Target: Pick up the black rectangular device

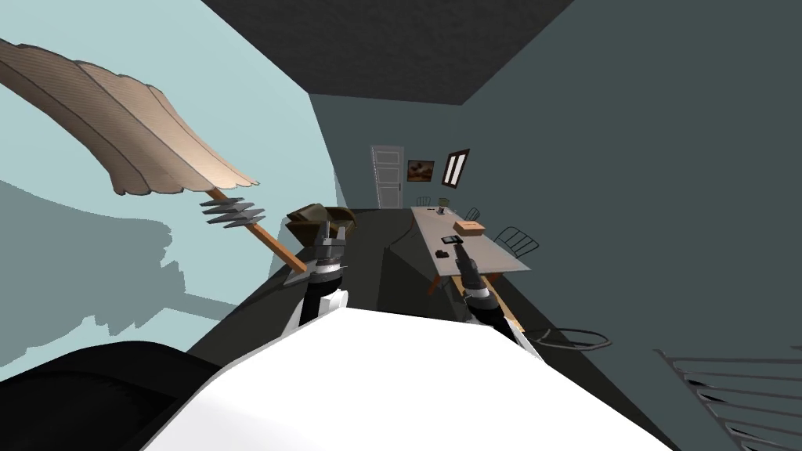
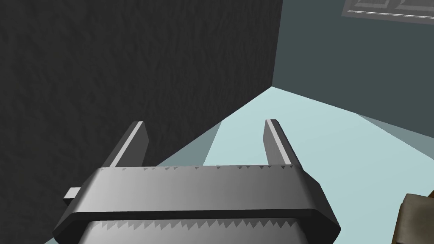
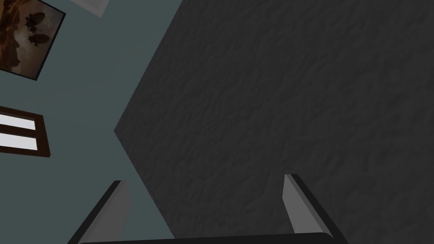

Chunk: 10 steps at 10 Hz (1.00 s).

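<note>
The black rectangular device [image 1: 449,239] lies flat on the long grey table [image 1: 501,258], near its left edge and just short of a brown box [image 1: 470,227]. A smaller black object [image 1: 441,254] lies on the table a little nearer to me. My right gripper [image 1: 460,250] is raised over the near end of the table, close beside the device and pointing upward; in the right wrist view the right gripper [image 3: 207,199] is open and holds nothing. My left gripper [image 1: 326,232] is raised to the left, away from the table, and the left gripper [image 2: 205,137] is open and holds nothing.
Wire chairs [image 1: 517,239] stand along the table's right side and far end. A round wire stool [image 1: 572,339] sits near me on the right. An olive armchair [image 1: 317,219] is beyond my left hand. A large beige fan-shaped object on a slanted wooden pole [image 1: 157,149] rises at left. A white door [image 1: 386,176] is far ahead.
</note>
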### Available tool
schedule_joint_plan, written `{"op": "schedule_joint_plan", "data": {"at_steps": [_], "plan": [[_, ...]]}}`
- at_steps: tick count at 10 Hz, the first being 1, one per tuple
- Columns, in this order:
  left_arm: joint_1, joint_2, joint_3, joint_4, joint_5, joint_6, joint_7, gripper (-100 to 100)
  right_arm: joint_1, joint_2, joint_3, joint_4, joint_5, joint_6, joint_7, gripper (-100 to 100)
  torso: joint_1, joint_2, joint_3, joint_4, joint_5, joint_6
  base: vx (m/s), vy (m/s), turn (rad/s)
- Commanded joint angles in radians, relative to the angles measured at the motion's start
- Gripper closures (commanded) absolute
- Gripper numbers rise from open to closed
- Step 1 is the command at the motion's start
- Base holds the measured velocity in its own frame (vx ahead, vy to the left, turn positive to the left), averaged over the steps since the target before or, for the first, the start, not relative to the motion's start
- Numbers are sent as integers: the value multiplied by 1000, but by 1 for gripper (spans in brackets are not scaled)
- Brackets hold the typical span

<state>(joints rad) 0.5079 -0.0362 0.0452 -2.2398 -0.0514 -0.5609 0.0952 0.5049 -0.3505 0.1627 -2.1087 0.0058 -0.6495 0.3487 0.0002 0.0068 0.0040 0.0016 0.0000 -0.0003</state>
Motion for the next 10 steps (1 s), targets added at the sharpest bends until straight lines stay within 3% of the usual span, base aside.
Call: {"op": "schedule_joint_plan", "data": {"at_steps": [1, 2, 3, 4, 5, 6, 7, 8, 9, 10], "plan": [[0, 0, 0, 0, 0, 0, 0, 0, 15, -14, 28, 29, 9, -2, 31, -100, 0, 0, 0, 0, 0, 0, -93, 10, 39], [0, 0, 0, 0, 0, 0, 0, 0, 18, -45, 60, 68, 17, 2, 68, -100, 0, -1, 0, 0, 0, 1, -53, 22, 98], [0, 0, 0, 0, 0, 0, 0, 0, 18, -45, 60, 81, 17, 2, 68, -100, 0, -3, -1, 0, 0, 0, -26, 19, 66], [0, 0, 0, 0, 0, 0, 0, 0, 20, -77, 94, 118, 24, 8, 106, -100, 0, -4, -2, -1, 0, 0, -12, 22, 124], [0, 0, 0, 0, 0, 0, 0, 0, 20, -77, 94, 138, 24, 8, 106, -100, 0, -6, -3, -1, 0, 0, -4, 14, 71], [0, 0, 0, 0, 0, 0, 0, 0, 20, -112, 128, 177, 32, 15, 147, -100, 0, -7, -4, -1, 0, 0, 6, 25, 183], [0, 0, 0, 0, 0, 0, 0, 0, 20, -112, 128, 198, 32, 15, 147, -100, 0, -7, -4, -1, 0, 0, 10, 21, 89], [0, 0, 0, 0, 0, 0, 0, 0, 19, -149, 163, 241, 40, 24, 190, -100, 0, -8, -4, -1, 0, 0, 26, 28, 139], [0, 0, 0, 0, 0, 0, 0, 0, 19, -149, 163, 261, 40, 24, 190, -100, 0, -9, -5, -2, 0, 0, 29, 19, 87], [0, 0, 0, 0, 0, 0, 0, 0, 17, -189, 199, 286, 47, 34, 233, -100, 0, -9, -5, -2, 0, 1, 46, 35, 227]]}}
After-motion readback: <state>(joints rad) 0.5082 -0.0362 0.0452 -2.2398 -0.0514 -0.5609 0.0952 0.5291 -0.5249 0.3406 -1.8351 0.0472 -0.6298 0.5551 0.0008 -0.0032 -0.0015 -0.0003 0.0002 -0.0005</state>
